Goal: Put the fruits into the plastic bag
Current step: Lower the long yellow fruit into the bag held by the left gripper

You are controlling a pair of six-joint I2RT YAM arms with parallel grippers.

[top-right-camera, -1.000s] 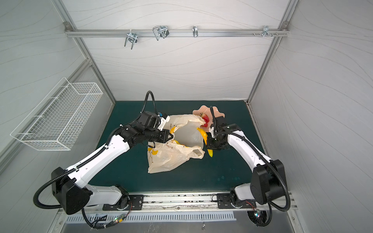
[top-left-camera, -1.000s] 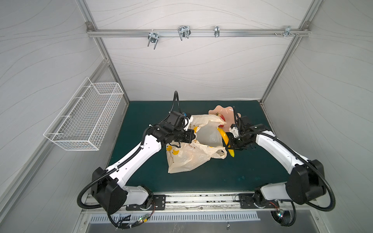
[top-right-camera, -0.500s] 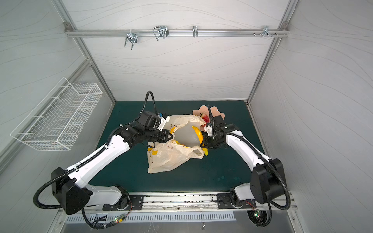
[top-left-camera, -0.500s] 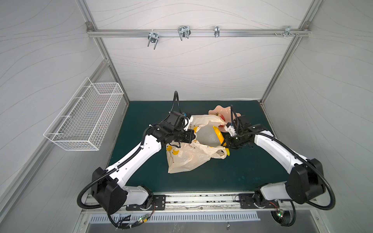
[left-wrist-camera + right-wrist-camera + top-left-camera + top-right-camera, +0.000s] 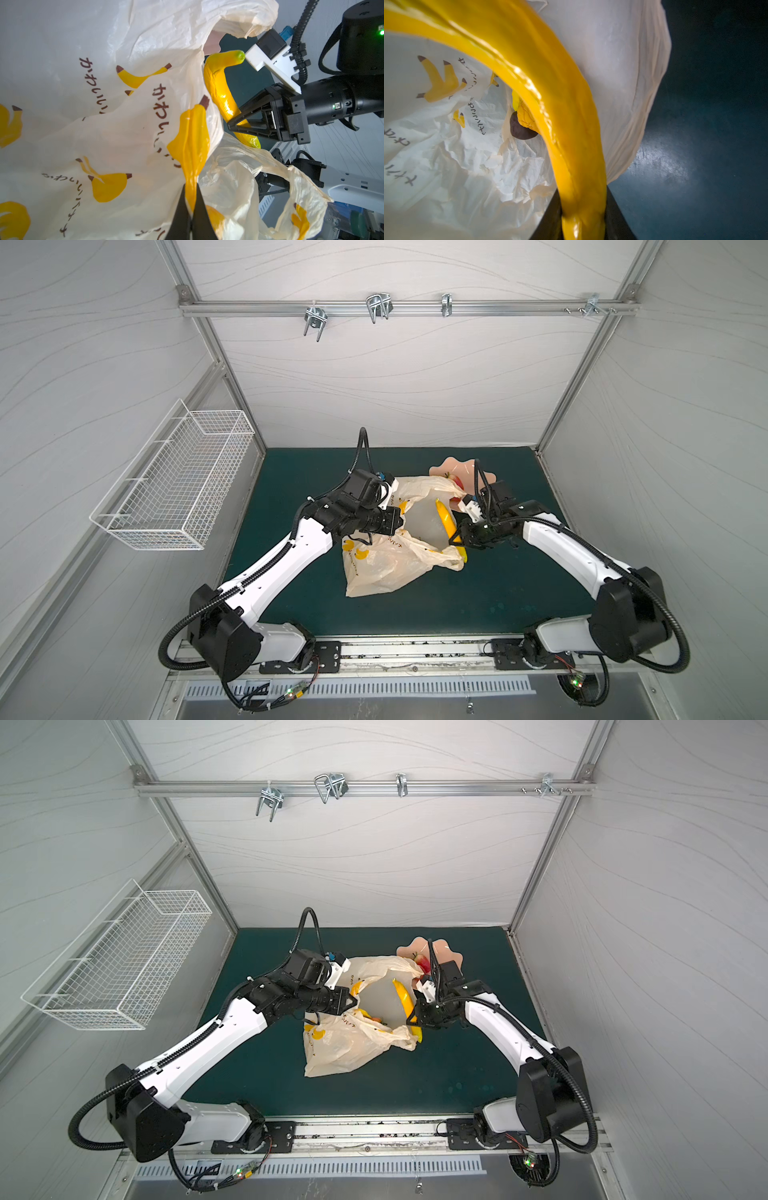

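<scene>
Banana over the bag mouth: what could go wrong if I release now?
1. The right gripper holds the banana near one end, which pokes past the rim of the plastic bag; released here, it may catch the rim or slide onto the mat.
2. The left gripper pinches only a thin fold of the bag; a slip could collapse the mouth.

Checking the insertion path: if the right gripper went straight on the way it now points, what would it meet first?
Probably the plastic bag's crumpled inner wall: the right gripper, shut on the banana, points into its open mouth. Depth is unclear.
</scene>
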